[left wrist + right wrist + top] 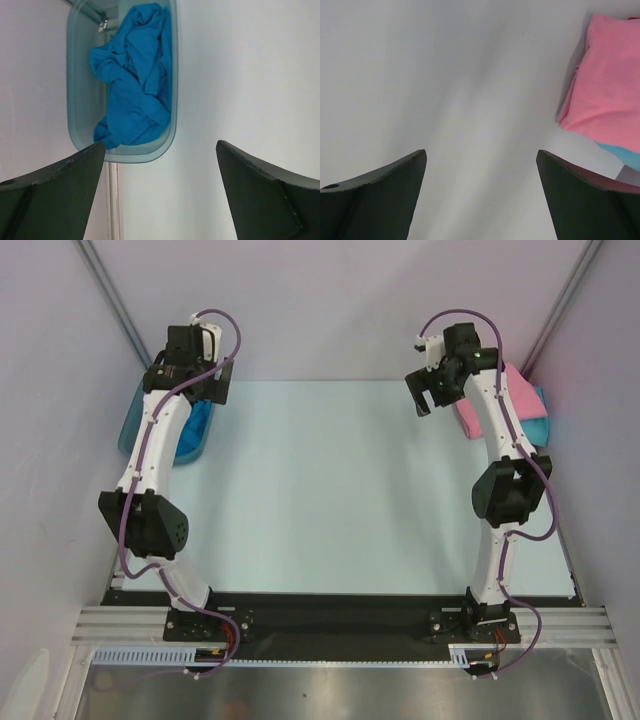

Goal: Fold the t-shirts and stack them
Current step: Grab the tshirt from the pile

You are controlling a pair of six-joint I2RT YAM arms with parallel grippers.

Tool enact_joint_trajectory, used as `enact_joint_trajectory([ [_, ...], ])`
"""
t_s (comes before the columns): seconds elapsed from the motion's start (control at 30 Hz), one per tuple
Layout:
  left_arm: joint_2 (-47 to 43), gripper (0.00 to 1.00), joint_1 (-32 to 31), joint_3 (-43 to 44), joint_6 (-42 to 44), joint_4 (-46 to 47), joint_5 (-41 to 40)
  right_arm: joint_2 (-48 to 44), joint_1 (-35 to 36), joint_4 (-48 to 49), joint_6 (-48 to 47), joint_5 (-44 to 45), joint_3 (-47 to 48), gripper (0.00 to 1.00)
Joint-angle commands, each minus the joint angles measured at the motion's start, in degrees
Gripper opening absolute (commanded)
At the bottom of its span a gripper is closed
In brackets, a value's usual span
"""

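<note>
Jaws on both arms spread wide, gripping nothing; left jaws hang above the table (330, 490) close to the translucent teal bin (77, 100), right jaws hang above the table beside the folded stack. Deep blue t-shirt (132, 85) lies crumpled inside the bin at the table's far left edge. Pink t-shirt (610, 85) sits folded at far right, on top of the turquoise t-shirt (624, 153), of which only an edge shows.

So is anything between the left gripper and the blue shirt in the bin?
Nothing visible. The left gripper hangs open over the bin, which has no lid, and the blue shirt lies crumpled inside with nothing on top of it. Only the bin's walls ring it.
</note>
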Motion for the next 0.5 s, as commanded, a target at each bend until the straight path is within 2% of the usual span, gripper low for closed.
enact_joint_trajectory([
  [0.0,-2.75,1.0,-0.01,1.92,-2.14,2.72,-6.15,-2.28,-0.08,0.18,-0.17,1.81,-0.34,1.0],
  [0.17,-2.66,1.0,-0.54,2.89,-1.44,3.77,-9.48,-2.45,0.7,0.62,-0.17,3.21,-1.22,1.0],
  [0.37,-2.57,1.0,-0.8,3.15,-1.43,4.04,-9.76,-2.45,1.59,0.98,-0.61,4.53,-2.01,1.0],
  [0.47,-2.31,1.0,-1.5,0.88,1.7,8.05,-15.26,-2.01,1.85,1.41,-0.52,4.62,-2.01,1.0],
])
